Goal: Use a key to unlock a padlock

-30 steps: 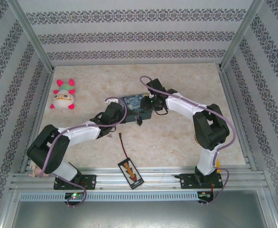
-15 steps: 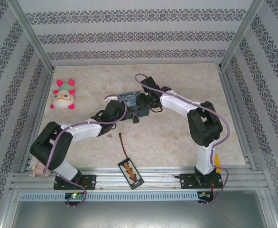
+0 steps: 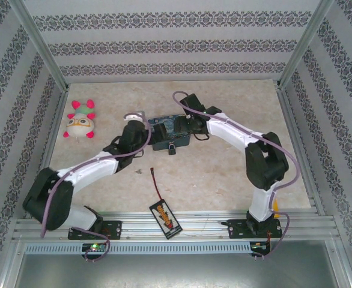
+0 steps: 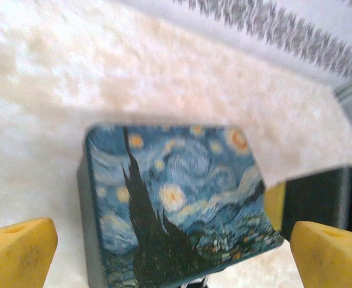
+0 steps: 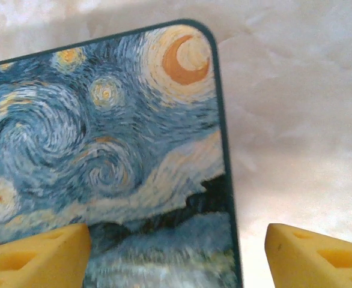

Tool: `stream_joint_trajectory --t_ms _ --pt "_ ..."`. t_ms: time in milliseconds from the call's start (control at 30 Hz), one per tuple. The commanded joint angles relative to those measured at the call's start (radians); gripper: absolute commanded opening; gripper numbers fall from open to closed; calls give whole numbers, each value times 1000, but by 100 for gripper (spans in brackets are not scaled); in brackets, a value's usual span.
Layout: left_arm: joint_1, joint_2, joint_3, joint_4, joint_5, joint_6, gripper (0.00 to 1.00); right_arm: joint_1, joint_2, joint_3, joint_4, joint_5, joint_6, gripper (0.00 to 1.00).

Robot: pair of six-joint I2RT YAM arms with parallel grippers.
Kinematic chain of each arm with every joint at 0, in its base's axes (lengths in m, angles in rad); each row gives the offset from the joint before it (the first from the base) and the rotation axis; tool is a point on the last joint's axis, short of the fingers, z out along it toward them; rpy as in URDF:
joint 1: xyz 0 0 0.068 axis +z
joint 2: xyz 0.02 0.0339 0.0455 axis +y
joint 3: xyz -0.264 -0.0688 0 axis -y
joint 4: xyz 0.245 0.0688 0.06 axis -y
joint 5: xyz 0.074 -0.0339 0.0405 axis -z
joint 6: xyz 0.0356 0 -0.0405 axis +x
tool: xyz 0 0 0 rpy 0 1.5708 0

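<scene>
The left tool [image 4: 173, 240] and right tool [image 5: 176, 246] hover wide and empty by the painted tin [image 3: 164, 137], seemingly because the padlock [image 3: 172, 150] hangs at its near edge on the counter [image 3: 224, 174].

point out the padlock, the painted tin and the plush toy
padlock [image 3: 172, 149], top external view, on its dark body
painted tin [image 4: 176, 198], left wrist view, middle of the painted lid
plush toy [image 3: 80, 125], top external view, on its face
</scene>
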Motion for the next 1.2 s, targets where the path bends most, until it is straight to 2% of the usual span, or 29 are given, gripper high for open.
stream_joint_trajectory --t_ms 0,167,300,567,800,1167 --pt "56 -112 -48 -63 -56 11 99 27 -86 -29 -52 73 -36 75" --pt "168 -284 -114 -169 -111 39 99 133 -121 -53 -77 72 -33 68" --pt "263 -373 -160 -236 -119 42 99 255 -82 -28 -97 49 0 65" --pt "439 -367 -213 -241 -26 -37 99 451 111 107 -94 -51 56 58" --pt "479 -328 -223 -217 29 -75 99 498 243 190 -95 -148 41 52" --pt "486 -340 -251 -199 39 -94 99 489 358 295 -141 -125 -1 42"
